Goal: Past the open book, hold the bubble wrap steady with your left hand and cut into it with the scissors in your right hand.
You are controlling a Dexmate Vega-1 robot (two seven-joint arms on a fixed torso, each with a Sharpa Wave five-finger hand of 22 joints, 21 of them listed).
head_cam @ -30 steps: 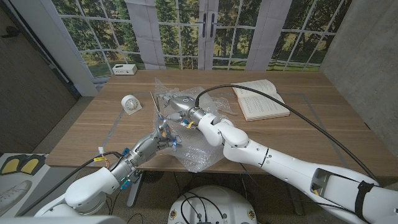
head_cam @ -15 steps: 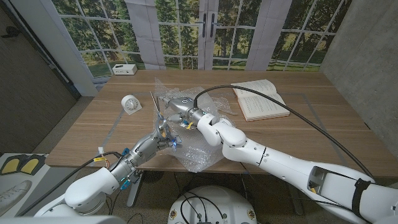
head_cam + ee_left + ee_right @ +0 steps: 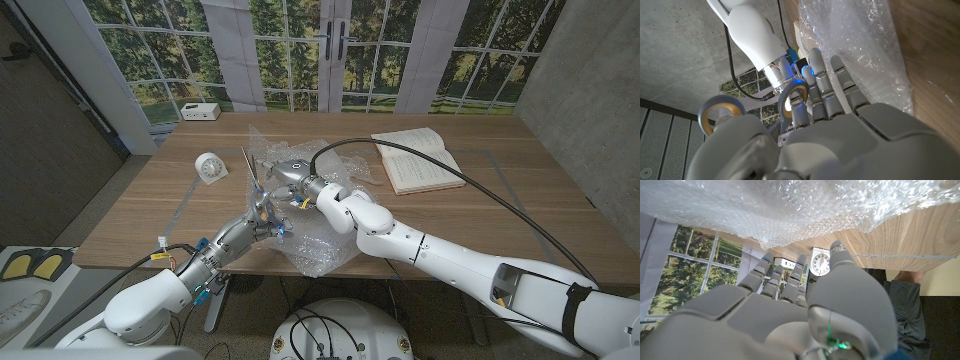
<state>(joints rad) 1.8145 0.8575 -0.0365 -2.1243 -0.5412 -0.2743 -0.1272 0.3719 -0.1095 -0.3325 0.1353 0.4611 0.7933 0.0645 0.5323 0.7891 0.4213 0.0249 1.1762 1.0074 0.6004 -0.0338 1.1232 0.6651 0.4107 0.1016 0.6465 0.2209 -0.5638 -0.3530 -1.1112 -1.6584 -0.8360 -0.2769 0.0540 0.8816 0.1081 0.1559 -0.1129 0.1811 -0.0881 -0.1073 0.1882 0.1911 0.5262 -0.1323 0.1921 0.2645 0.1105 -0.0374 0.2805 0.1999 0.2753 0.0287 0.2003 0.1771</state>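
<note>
Bubble wrap (image 3: 315, 235) under right hand; left hand grips scissors (image 3: 251, 168)

The bubble wrap (image 3: 310, 225) covers the table (image 3: 480, 215) under it, and the right hand (image 3: 283, 172) hides the middle of the sheet. Above this sheet, the scissor blades show as a thin silver line, and whether the blades are apart is too small to tell. The grip of the left hand (image 3: 262, 215) on the scissors is partly hidden by its own fingers. In the left wrist view, the scissor handles (image 3: 790, 95) are partly covered by the left hand (image 3: 825, 130).
</note>
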